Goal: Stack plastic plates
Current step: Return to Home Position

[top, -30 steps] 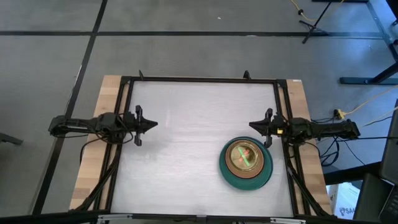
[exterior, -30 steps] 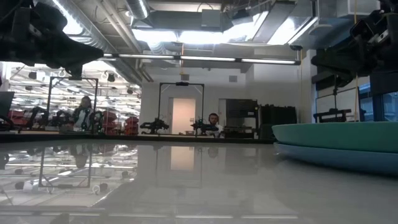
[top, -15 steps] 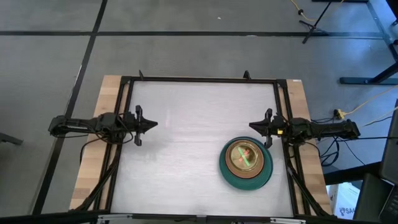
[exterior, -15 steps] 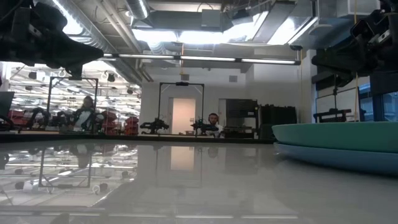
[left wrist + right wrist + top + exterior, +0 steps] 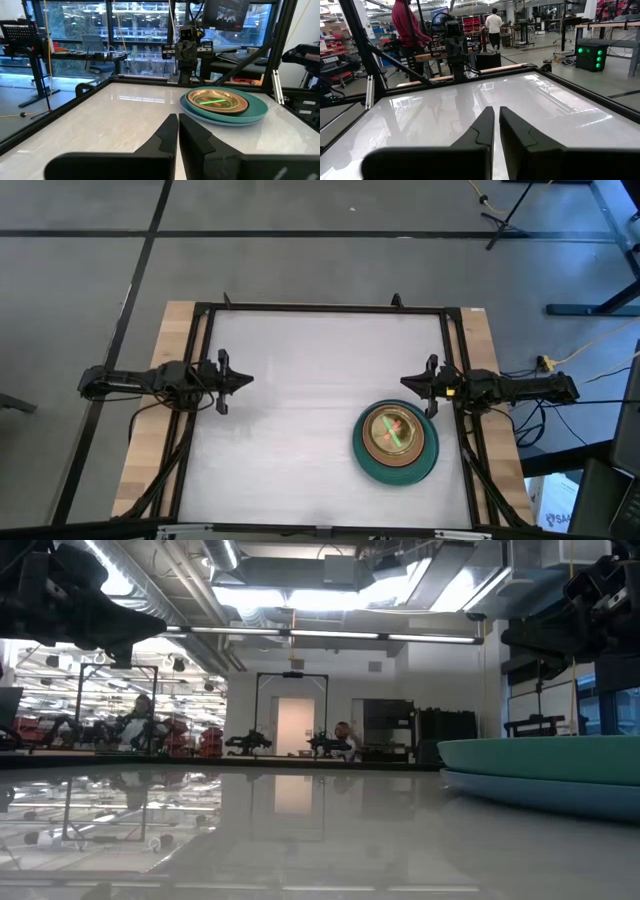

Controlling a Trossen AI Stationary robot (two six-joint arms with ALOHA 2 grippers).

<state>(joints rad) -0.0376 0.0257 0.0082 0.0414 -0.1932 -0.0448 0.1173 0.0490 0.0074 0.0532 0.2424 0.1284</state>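
Tabletop: plates stacked, orange-tan apparently topmost

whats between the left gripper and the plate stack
Nothing but bare table top between the left gripper and the plate stack, seen in the high view; right gripper waits opposite.

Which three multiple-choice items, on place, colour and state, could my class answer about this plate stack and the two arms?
1. Where on the table is the plate stack?
A. Dead centre. B. On the right arm's side. C. At a far corner.
2. What colour is the wide plate around the orange-tan plate?
A. Red. B. White. C. Teal-green.
3. How do the jaws of the left arm and the right arm stand?
A. Shut, empty. B. Both gripping plates. C. One lifting the stack.
Key: B, the high view shows it near the right arm's jaws; C, a teal-green rim rings the orange-tan plate; A, both wrist views show shut jaws holding nothing.
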